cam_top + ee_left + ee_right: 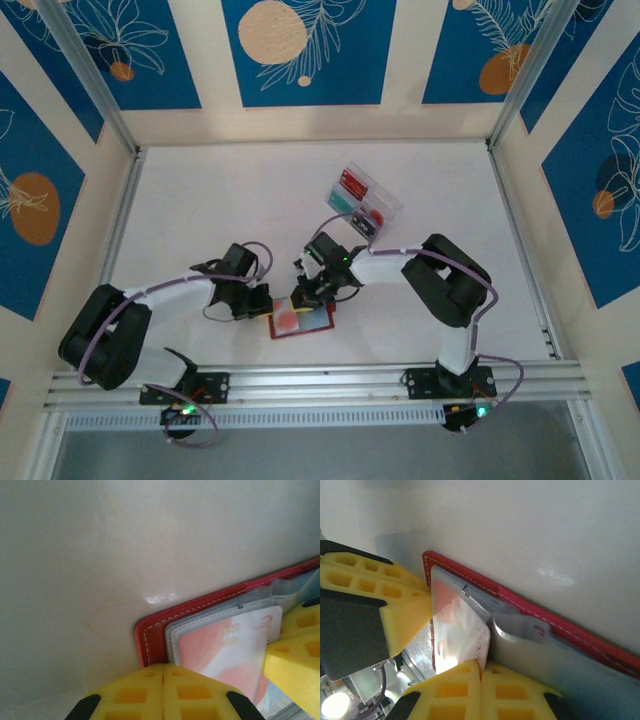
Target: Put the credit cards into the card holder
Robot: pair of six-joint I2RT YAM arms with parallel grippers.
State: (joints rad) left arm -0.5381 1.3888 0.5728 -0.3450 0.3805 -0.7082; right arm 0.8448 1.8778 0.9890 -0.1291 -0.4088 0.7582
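Two grippers meet at the holder (312, 322), which lies open on the table (200, 200) near the front rail, between the arms.

Top view: left gripper (262, 302) sits at the holder's left edge and right gripper (310, 292) at its far edge. The box (365, 200) with the spare cards (350, 184) stands well apart, further back on the right (too small for me to count them).

Left wrist: left fingers (135, 695) are pressed together with the seam shut, tips at the holder's red corner. I cannot tell whether they pinch the cover or only pin it down. A pale red-and-white card (225, 650) lies mostly under a clear pocket. The right gripper's yellow pad touches its outer edge.

Right wrist: right fingers (455, 690) pinch the card's near corner. The card is tilted, its far end under the pocket lip just beside the stitched border.

Judgement: the insertion step is in hand, with one card almost fully seated. I judge the next move to be releasing the card from the right gripper, while the left has to stop the holder sliding. After that, back off and fetch another card from the box. Too steep an angle would likely buckle the pocket.
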